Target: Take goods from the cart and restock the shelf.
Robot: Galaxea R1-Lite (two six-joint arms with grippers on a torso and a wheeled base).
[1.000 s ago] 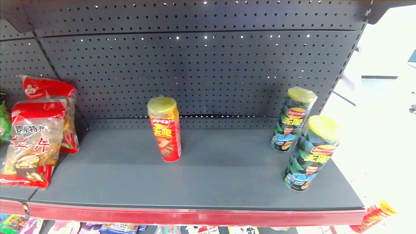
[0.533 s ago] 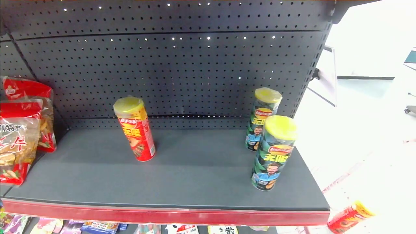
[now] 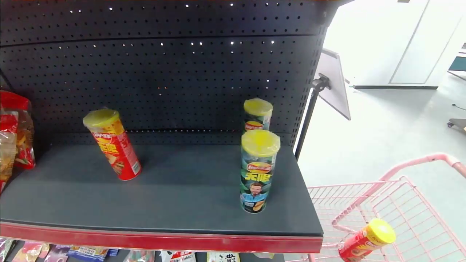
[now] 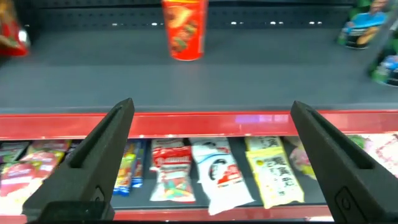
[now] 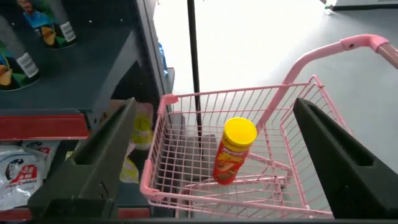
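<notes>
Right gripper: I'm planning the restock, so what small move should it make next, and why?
Probably lower the right gripper toward the red can standing in the pink cart: its jaws are open and empty, the can lies ahead between them, and the shelf has bare room.

head: high, facing forward and down onto the shelf [image 3: 182, 196]; pink cart [image 3: 393, 203] at its right edge | left wrist: low, close, level with the shelf's red front edge; shares the red chip can [image 3: 112, 145] with head | right wrist: above the cart, looking down; shares the carted can [image 5: 233, 149] with head
</notes>
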